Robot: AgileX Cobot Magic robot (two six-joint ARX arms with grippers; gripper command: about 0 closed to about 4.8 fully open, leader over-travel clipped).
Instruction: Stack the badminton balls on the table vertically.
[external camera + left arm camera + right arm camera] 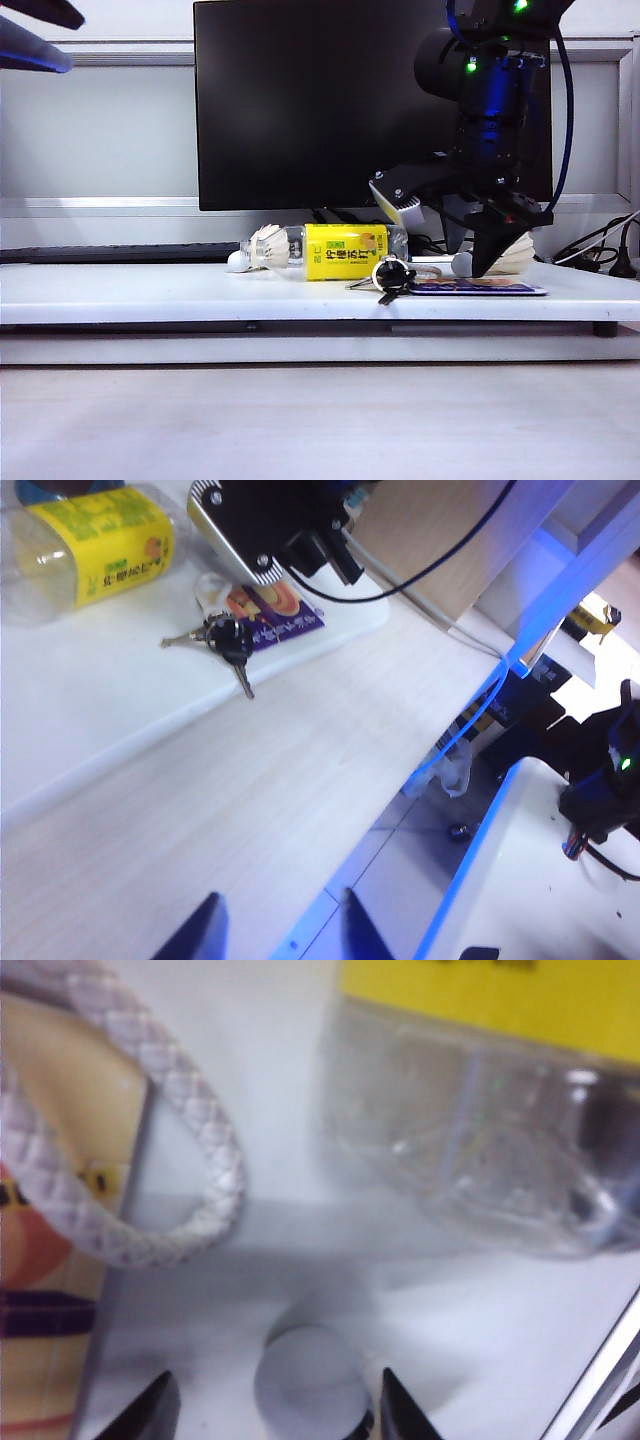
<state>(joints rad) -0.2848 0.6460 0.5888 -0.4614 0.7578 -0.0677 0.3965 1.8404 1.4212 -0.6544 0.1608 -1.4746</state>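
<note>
R gripper [270, 1415] hemmed by bottle [500, 1140], cord [180, 1160], card [40, 1260] round shuttlecock [310, 1385]; L gripper [280, 930] held clear off table [150, 290].

low front view – wrists above bottle [345, 251]

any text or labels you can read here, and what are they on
Nothing can be read for certain.
Yellow label on the bottle: dark Chinese-looking characters, too small and blurred to quote.
Same label in the left wrist view: lines of small print, blurred.
Card under the keys: colourful picture with marks along its purple band, not legible.
Monitor: dark, no text.
Right hand sits open around a shuttlecock tip; no markings visible there.
</note>
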